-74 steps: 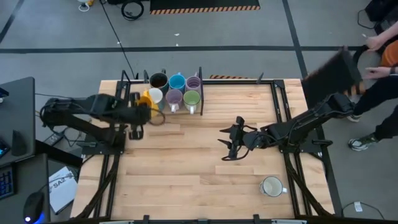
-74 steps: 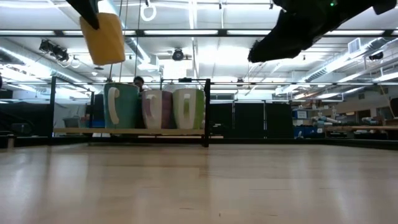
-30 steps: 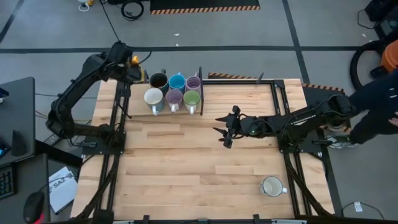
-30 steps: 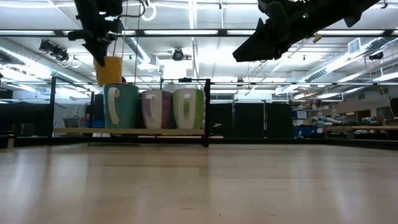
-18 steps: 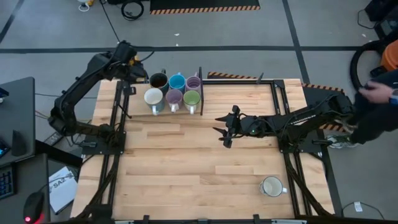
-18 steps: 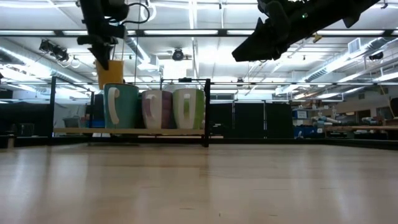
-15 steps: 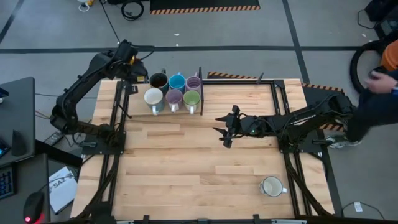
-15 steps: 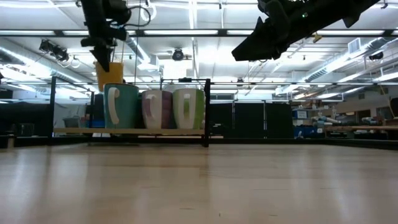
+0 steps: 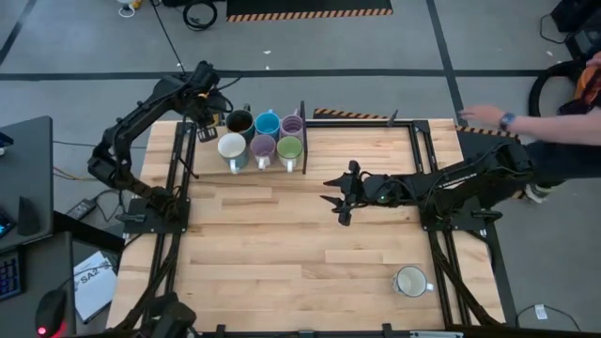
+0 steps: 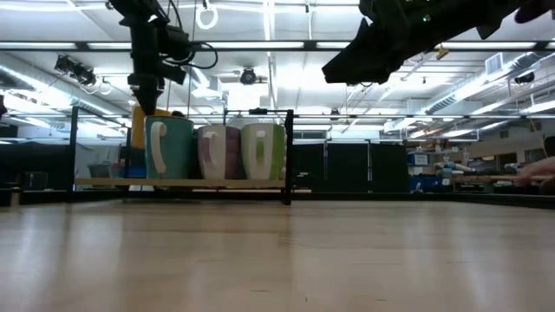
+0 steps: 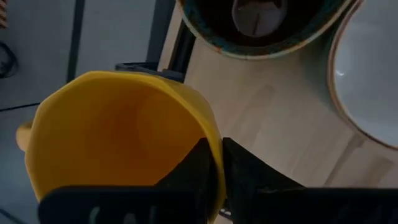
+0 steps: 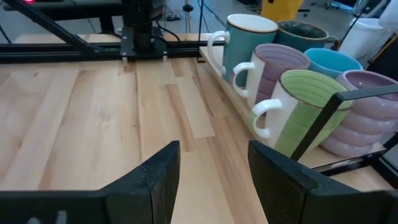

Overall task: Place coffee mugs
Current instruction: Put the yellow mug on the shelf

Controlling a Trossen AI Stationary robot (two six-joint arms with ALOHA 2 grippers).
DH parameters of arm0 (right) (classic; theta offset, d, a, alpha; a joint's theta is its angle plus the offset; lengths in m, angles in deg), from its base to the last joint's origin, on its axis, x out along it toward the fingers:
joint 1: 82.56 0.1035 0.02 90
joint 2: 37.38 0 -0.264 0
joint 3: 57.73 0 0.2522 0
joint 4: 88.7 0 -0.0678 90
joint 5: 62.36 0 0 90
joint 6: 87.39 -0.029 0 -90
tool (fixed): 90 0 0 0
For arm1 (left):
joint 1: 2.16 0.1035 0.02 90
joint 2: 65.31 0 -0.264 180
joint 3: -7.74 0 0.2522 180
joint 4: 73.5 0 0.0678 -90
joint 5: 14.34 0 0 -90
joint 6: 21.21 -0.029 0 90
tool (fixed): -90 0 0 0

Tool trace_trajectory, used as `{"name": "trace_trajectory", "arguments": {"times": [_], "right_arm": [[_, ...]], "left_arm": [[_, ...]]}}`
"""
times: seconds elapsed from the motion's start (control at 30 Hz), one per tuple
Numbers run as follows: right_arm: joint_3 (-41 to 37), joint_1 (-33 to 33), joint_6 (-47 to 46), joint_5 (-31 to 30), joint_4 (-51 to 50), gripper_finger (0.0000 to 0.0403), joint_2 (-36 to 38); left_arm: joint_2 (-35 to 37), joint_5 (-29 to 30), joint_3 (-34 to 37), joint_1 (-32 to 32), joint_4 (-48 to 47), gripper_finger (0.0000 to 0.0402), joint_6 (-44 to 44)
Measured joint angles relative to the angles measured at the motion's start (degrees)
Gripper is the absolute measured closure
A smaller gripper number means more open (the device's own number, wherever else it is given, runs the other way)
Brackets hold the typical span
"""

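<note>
- High view: the left gripper (image 9: 208,101) hangs over the far-left end of the rack (image 9: 302,139), beside the dark brown mug (image 9: 239,122). Since a few seconds ago it has travelled away to the far side, toward that corner. Six mugs stand in two rows: white-rimmed mug (image 9: 231,147), lilac mug (image 9: 263,146), green mug (image 9: 289,148), blue mug (image 9: 268,123) and a second lilac mug (image 9: 293,125). One white mug (image 9: 410,281) stands alone near the table's front right. The right gripper (image 9: 340,197) waits mid-table. A person's arm (image 9: 512,122) reaches in beyond the table's right edge.
- Low view: the orange mug (image 10: 139,126) now sits low, partly hidden behind the front mug; earlier it hung clear above the row. Judged: lowering into the back slot is nearly done.
- Left wrist view: the left fingers (image 11: 202,168) pinch the rim of the orange mug (image 11: 112,134), one inside and one outside; the dark brown mug (image 11: 261,25) lies just beyond.
- Right wrist view: the right fingers (image 12: 158,177) stand spread and empty, facing the rack.
</note>
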Motion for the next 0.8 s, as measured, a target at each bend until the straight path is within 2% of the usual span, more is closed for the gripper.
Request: {"name": "trace_trajectory", "arguments": {"times": [0.53,0.63,0.8], "right_arm": [[0.0,2.07,0.75,2.19,0.32,0.0208,-0.02],[0.0,2.29,1.09,2.19,0.43,0.0208,-0.02],[0.0,2.29,1.05,2.2,0.79,0.0208,-0.02]], "left_arm": [[-0.2,-7.83,0.0,3.67,-0.66,0.0366,2.55],[-0.18,-11.39,0.0,4.35,-0.91,0.0366,0.69],[-0.5,-12.11,0.0,4.3,-0.88,0.0367,0.56]]}}
